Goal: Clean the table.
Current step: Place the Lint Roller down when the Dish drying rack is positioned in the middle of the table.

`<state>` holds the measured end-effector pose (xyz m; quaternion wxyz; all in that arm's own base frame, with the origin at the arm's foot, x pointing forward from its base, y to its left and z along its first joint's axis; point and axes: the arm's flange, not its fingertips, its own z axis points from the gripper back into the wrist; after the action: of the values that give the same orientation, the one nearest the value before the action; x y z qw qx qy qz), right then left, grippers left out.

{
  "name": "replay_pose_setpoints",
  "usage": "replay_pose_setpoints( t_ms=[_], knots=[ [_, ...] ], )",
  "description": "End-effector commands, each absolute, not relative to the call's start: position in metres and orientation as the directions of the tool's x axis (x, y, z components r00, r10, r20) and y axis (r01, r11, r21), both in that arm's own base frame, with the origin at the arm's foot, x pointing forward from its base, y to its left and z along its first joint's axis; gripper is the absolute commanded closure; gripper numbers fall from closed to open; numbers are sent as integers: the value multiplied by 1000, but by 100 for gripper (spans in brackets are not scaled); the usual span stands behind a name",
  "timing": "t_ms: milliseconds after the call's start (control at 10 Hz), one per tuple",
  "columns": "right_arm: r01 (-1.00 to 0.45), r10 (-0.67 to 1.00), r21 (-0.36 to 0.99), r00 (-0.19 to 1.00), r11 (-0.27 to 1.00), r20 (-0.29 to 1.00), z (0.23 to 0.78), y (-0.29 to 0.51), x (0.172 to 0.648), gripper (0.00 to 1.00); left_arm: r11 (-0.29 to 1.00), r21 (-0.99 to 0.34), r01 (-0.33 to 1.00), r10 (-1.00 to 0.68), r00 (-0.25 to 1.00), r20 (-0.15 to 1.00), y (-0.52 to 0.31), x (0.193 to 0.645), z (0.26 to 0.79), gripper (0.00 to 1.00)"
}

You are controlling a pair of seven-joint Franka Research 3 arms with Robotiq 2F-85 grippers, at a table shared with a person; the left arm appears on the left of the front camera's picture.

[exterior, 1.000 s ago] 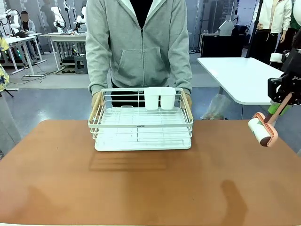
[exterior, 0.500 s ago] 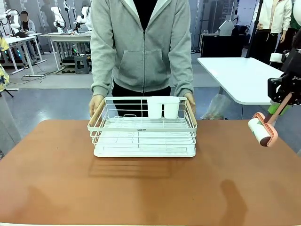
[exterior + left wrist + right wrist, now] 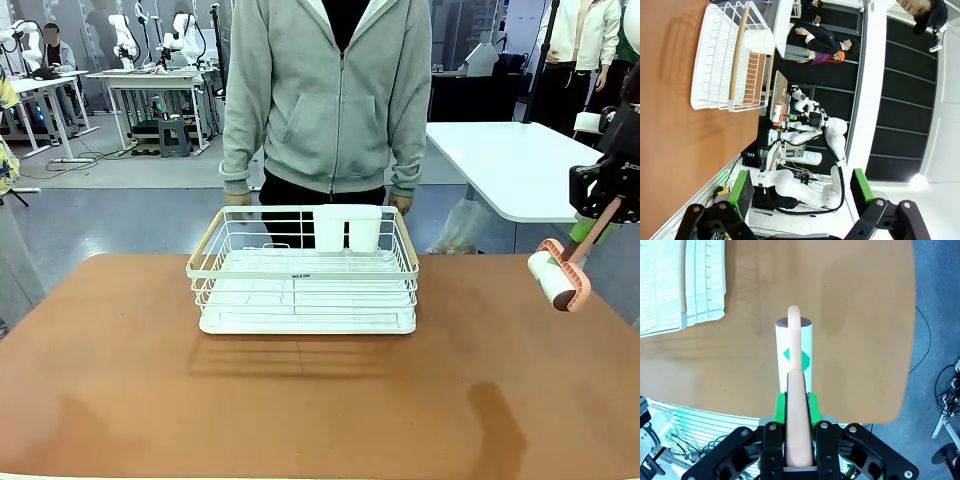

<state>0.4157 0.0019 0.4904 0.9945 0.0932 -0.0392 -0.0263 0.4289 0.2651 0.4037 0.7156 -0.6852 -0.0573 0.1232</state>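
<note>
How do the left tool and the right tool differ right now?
The left tool is open, its green pads spread wide with nothing between them. The right tool is shut on the pink handle of a lint roller. In its wrist view the left tool looks along the table edge toward the white rack; the right tool holds its roller above the table's right side, not touching it. Both have black fingers with green pads.

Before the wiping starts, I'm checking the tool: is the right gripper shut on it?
Shut: the right gripper pinches the lint roller handle between its green pads.
</note>
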Motion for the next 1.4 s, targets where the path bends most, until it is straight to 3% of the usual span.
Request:
replay_pose_setpoints(
  t_ms=[0,1000,1100,1300],
  knots=[
    [40,-60,204,994,978,94,489,3,411,79,36,-995,-92,245,966,-80,266,424,405,0],
    [45,-60,188,996,981,73,490,2,416,79,36,-995,-92,245,966,-80,266,424,405,0],
    [141,-155,166,985,976,73,495,5,423,79,36,-995,-92,245,966,-80,266,424,405,0],
    [510,-520,236,854,827,-23,492,8,437,79,36,-995,-92,245,966,-80,266,424,405,0]
  ],
)
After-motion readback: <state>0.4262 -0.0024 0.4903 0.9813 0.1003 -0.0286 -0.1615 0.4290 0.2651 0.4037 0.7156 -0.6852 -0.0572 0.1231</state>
